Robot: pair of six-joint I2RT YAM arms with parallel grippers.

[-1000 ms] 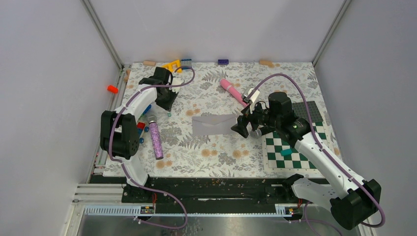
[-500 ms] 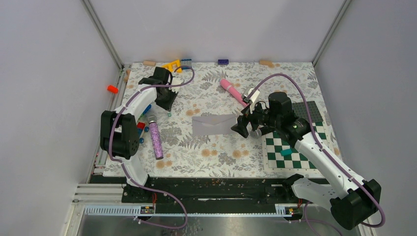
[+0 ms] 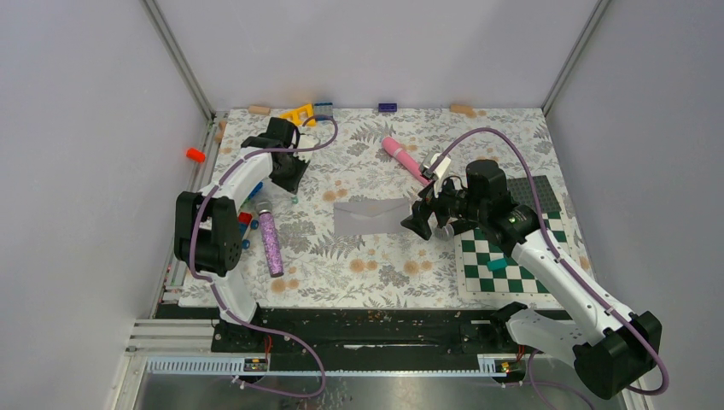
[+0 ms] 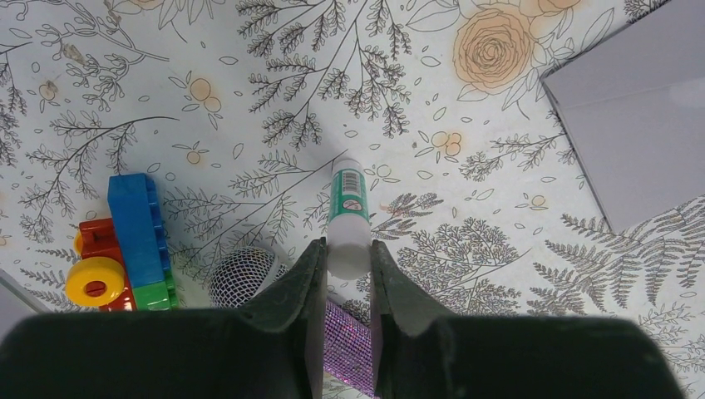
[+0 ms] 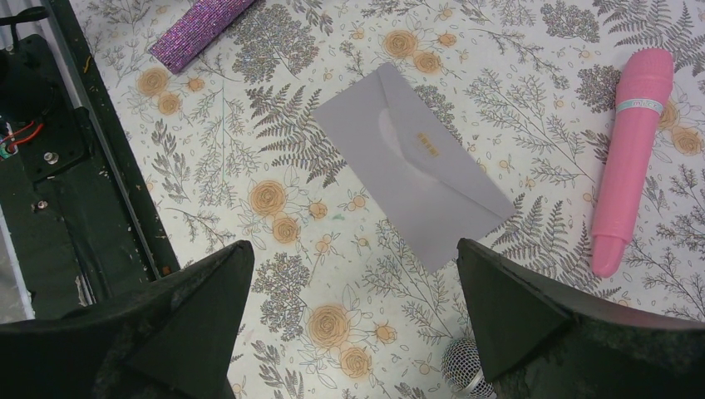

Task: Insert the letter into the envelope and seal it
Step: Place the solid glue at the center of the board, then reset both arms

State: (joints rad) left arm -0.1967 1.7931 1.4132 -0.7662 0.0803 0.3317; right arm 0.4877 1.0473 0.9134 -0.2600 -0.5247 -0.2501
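Nothing has moved: left fingers (image 3: 289,178) squeeze the glue stick (image 4: 347,212), right fingers (image 3: 420,218) gape empty by the envelope (image 5: 413,176). No gluing yet.

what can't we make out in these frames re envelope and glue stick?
Letter: none in any view; whether it sits inside the envelope can't be told, the paper is opaque.
Envelope glued or only folded shut: not resolvable, right wrist view.
Gold print on it: too small to read.
Left wrist view: envelope cut off by the right edge.
Glue stick: near end visible between the left jaws.
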